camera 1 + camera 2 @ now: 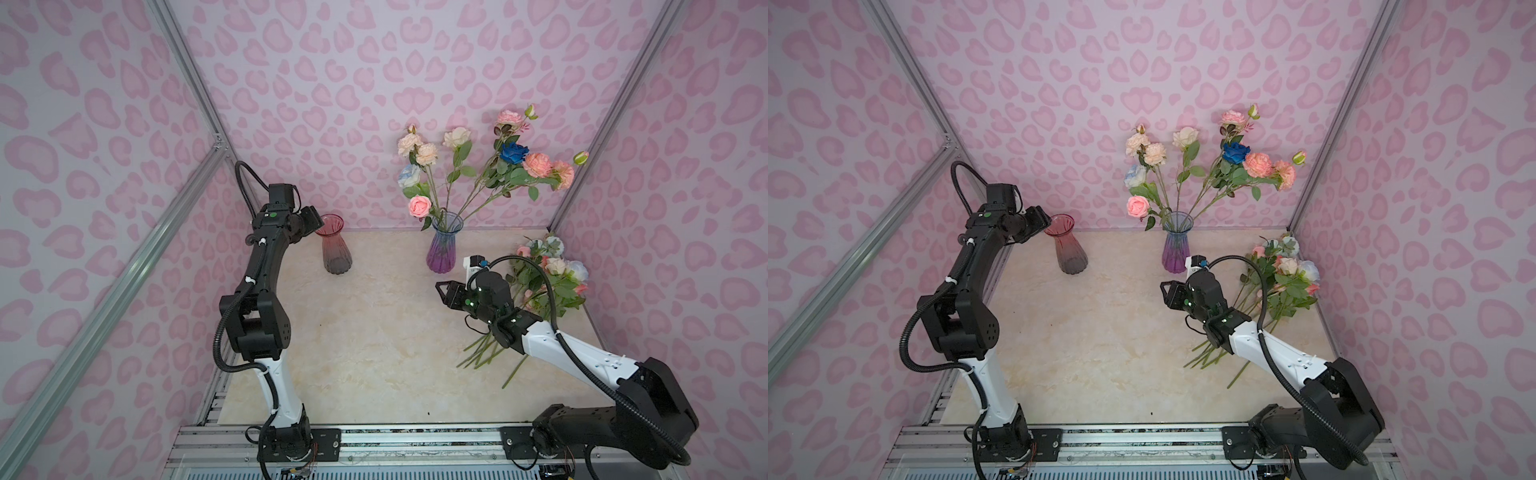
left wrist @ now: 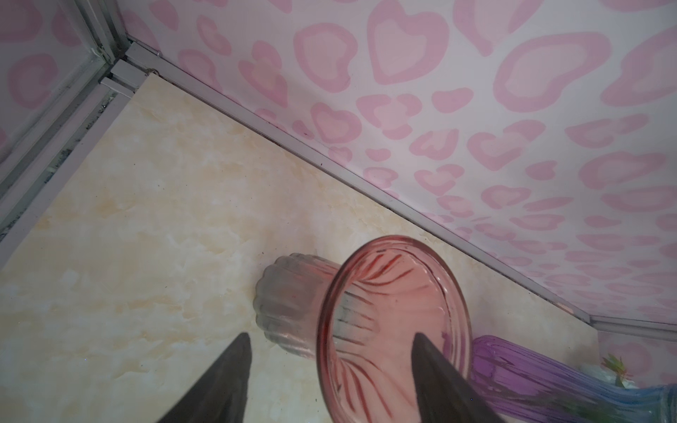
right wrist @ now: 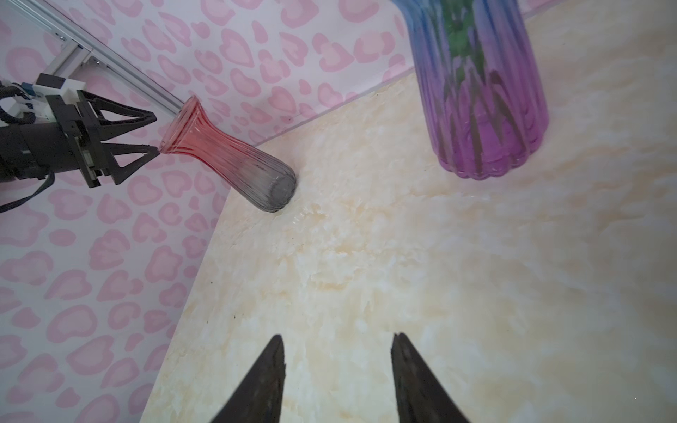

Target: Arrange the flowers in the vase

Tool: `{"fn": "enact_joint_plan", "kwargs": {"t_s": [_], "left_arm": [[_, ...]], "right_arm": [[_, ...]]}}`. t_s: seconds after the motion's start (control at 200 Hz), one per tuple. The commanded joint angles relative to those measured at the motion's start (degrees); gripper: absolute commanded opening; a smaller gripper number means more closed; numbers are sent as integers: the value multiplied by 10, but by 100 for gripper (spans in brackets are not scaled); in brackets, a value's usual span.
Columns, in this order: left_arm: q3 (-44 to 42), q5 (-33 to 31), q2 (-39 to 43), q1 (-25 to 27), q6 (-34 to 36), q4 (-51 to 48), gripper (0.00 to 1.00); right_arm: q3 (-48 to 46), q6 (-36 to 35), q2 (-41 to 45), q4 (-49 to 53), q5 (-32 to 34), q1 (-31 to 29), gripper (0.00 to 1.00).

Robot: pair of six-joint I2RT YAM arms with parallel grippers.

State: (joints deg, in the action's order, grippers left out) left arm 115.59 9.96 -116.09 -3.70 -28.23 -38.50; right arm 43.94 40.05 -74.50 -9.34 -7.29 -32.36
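Two open pairs of fingers, flowers split between vase and surface

The left fingers (image 2: 439, 377) stand spread at the rim of the empty red vase (image 1: 336, 249), one tip at its lip, gripping nothing. The right fingers (image 3: 265, 381) hang apart over the bare surface (image 1: 374, 332), holding nothing. Near them the purple vase (image 1: 442, 253) stands upright by the back wall, flowers (image 1: 514, 153) fanning from it. More flowers lie loose (image 1: 557, 266) by the right wall, stems partly under the right arm.
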Motion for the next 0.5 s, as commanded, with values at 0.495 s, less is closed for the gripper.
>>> {"fn": "enact_joint_plan", "kwargs": {"t_s": [0.495], "left_arm": [[93,2,-90,0,31,-77,54]], "right_arm": [[-46,-57,132,97,97,-18,49]]}}
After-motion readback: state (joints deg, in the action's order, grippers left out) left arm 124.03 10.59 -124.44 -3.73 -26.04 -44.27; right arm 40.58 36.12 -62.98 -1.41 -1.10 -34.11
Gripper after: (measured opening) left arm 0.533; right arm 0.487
